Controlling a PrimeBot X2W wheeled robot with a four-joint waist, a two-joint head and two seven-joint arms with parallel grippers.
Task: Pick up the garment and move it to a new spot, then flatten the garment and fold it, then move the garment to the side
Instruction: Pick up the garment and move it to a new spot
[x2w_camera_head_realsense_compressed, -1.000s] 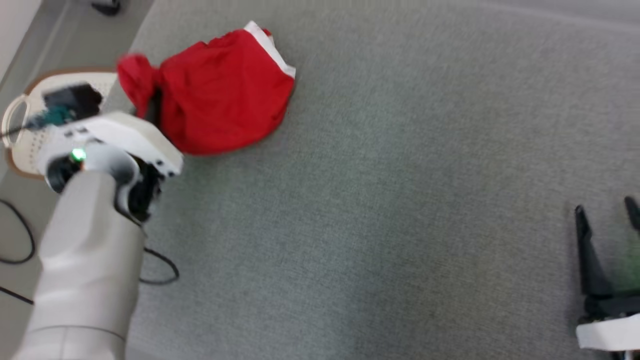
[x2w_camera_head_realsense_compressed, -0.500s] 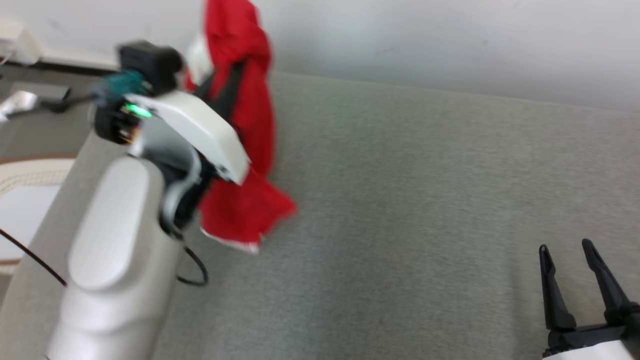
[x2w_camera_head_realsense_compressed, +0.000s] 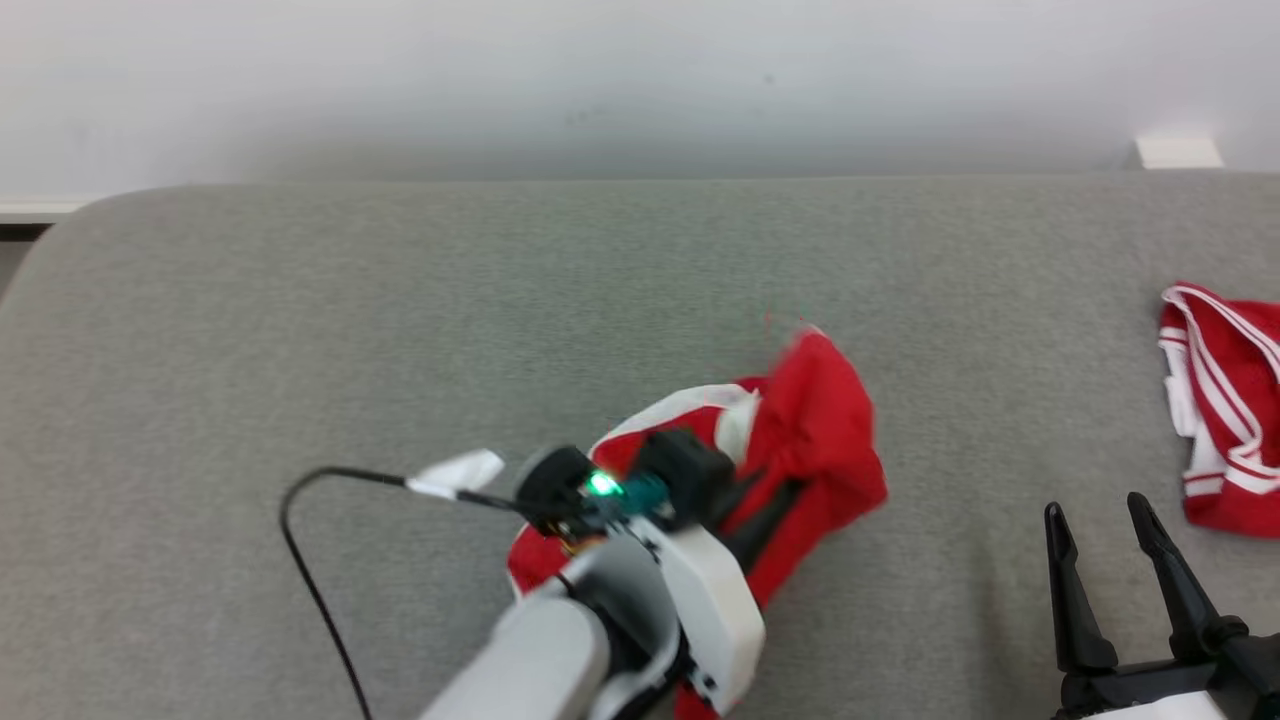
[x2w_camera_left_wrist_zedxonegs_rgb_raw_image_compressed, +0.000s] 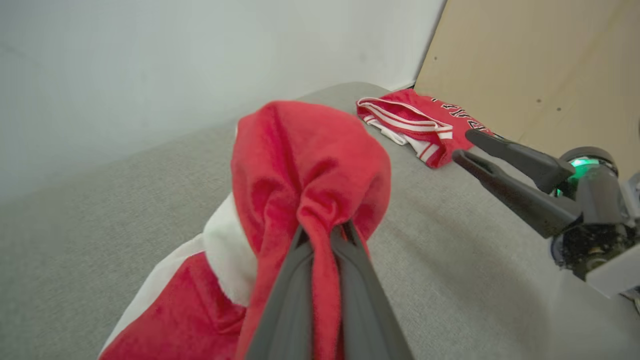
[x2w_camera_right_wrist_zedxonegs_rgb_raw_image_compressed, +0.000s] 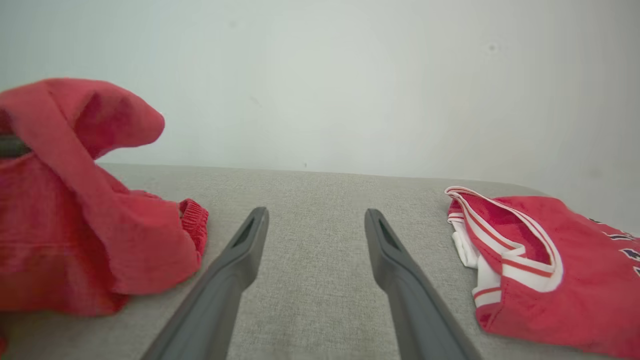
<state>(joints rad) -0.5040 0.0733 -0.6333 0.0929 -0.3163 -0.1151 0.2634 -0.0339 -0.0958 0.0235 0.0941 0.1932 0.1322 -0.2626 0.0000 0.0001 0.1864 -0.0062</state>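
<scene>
One grey padded surface (x2w_camera_head_realsense_compressed: 300, 330) spans the head view, with one pale wall (x2w_camera_head_realsense_compressed: 640, 80) behind it. Two red garments are on the pad. The garment (x2w_camera_head_realsense_compressed: 820, 420), red with white trim, sits bunched near the middle of the pad, its lower part resting on the fabric and one fold lifted. The second, a striped jersey (x2w_camera_head_realsense_compressed: 1225, 400), lies well apart at the right edge. Two grippers show. The left gripper (x2w_camera_left_wrist_zedxonegs_rgb_raw_image_compressed: 322, 232) is clenched on the lifted fold, red cloth pinched between its two fingers. The right gripper (x2w_camera_head_realsense_compressed: 1095, 515) hovers between the two garments, jaws spread, grasping nothing. One black cable (x2w_camera_head_realsense_compressed: 300, 560) curves beside the left arm.
</scene>
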